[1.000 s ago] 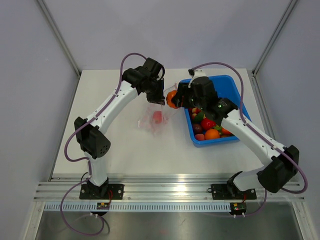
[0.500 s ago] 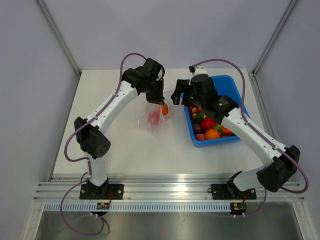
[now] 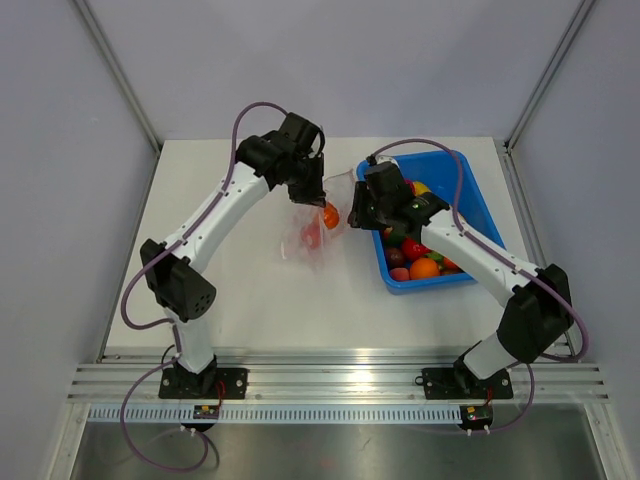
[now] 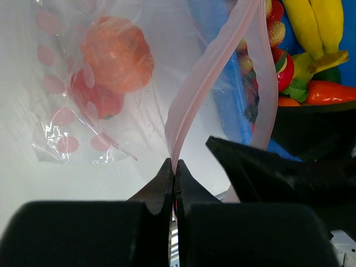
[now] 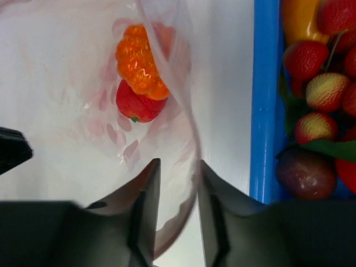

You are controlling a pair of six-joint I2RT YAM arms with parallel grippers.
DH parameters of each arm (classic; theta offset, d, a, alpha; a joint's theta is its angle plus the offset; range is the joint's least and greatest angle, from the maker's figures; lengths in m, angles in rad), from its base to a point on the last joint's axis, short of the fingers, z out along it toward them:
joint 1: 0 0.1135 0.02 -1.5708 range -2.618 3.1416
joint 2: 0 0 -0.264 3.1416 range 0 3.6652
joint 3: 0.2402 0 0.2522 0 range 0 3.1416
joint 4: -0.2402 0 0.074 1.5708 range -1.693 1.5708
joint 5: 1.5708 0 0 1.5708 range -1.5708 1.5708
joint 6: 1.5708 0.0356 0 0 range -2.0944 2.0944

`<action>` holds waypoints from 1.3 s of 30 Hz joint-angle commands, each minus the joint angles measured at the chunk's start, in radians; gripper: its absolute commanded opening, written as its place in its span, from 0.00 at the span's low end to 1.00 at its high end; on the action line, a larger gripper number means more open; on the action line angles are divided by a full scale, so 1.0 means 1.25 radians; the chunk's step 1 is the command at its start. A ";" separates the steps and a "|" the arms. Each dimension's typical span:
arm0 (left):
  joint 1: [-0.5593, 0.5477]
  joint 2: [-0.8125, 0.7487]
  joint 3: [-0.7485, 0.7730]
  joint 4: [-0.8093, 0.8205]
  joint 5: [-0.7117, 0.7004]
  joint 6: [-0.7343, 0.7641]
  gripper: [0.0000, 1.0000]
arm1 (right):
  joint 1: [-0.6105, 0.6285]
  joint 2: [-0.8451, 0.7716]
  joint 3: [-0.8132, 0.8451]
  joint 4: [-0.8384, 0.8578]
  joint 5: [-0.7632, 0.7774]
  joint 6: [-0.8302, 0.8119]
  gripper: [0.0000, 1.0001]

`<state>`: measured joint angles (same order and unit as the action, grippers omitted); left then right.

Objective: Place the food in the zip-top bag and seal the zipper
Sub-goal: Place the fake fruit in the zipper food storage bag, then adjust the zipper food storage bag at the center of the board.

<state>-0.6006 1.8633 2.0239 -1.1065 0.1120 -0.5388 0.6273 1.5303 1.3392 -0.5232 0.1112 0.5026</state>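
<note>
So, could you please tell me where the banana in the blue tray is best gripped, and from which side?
Probably across its middle, coming from above: the banana lies on top of the pile in the blue tray, and its long, narrow body suits fingers closing across its width.

The left pincer is clamping the zipper of the zip-top bag. The right pincer is straddling the opposite lip with its fingers apart. Together they are crowding the narrow mouth gap between them. The blue tray is walling off the right side, just beside the bag. The table is lying open to the left and near.
</note>
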 commanded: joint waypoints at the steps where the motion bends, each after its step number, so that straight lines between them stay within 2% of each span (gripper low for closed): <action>1: 0.009 -0.060 0.004 0.014 -0.013 0.017 0.00 | -0.004 -0.012 0.000 0.010 -0.030 0.030 0.32; 4: 0.023 -0.065 0.052 -0.012 -0.039 0.030 0.00 | -0.004 -0.015 0.112 -0.014 -0.023 -0.019 0.00; 7: 0.041 -0.052 0.171 -0.095 -0.082 0.048 0.00 | -0.004 -0.007 0.264 -0.049 -0.009 -0.062 0.00; 8: 0.046 -0.052 0.248 -0.111 -0.086 0.053 0.00 | -0.004 -0.008 0.289 -0.056 -0.007 -0.079 0.00; 10: 0.055 -0.076 0.280 -0.125 -0.112 0.054 0.00 | -0.004 -0.008 0.327 -0.056 -0.013 -0.090 0.00; 14: 0.062 -0.148 0.183 -0.067 -0.106 0.047 0.00 | -0.004 0.009 0.270 -0.047 -0.015 -0.090 0.00; 15: 0.062 -0.154 0.116 -0.043 -0.099 0.046 0.00 | -0.004 0.025 0.249 -0.044 -0.015 -0.083 0.00; 18: 0.062 -0.132 0.042 -0.044 -0.094 0.041 0.00 | -0.005 0.058 0.167 -0.034 -0.015 -0.063 0.00; 24: 0.061 -0.103 -0.013 -0.034 -0.068 0.044 0.00 | -0.015 0.072 0.141 -0.023 -0.043 -0.058 0.01; 27: 0.057 -0.076 -0.005 -0.047 -0.059 0.047 0.00 | -0.032 0.091 0.167 -0.045 -0.055 -0.065 0.07; 31: 0.036 -0.057 -0.012 -0.043 -0.056 0.043 0.00 | -0.050 0.088 0.162 -0.059 -0.060 -0.066 0.22; 32: 0.023 -0.051 -0.009 -0.041 -0.060 0.042 0.00 | -0.055 0.082 0.157 -0.058 -0.057 -0.063 0.35; 33: 0.015 -0.043 -0.005 -0.041 -0.064 0.041 0.00 | -0.058 0.062 0.150 -0.055 -0.056 -0.061 0.41; 35: 0.003 -0.033 -0.001 -0.039 -0.065 0.037 0.00 | -0.064 0.039 0.130 -0.047 -0.057 -0.057 0.48; 36: -0.004 -0.028 0.006 -0.036 -0.064 0.033 0.00 | -0.065 0.012 0.124 -0.044 -0.061 -0.056 0.55; 38: -0.014 -0.012 0.012 -0.035 -0.064 0.031 0.00 | -0.066 -0.038 0.102 -0.032 -0.062 -0.050 0.59; 39: -0.018 -0.006 0.020 -0.036 -0.065 0.030 0.00 | -0.065 -0.061 0.086 -0.020 -0.066 -0.047 0.67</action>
<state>-0.6098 1.8294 2.0029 -1.1786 0.0235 -0.4976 0.5488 1.5925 1.4670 -0.5957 0.0410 0.4366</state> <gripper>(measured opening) 0.008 0.623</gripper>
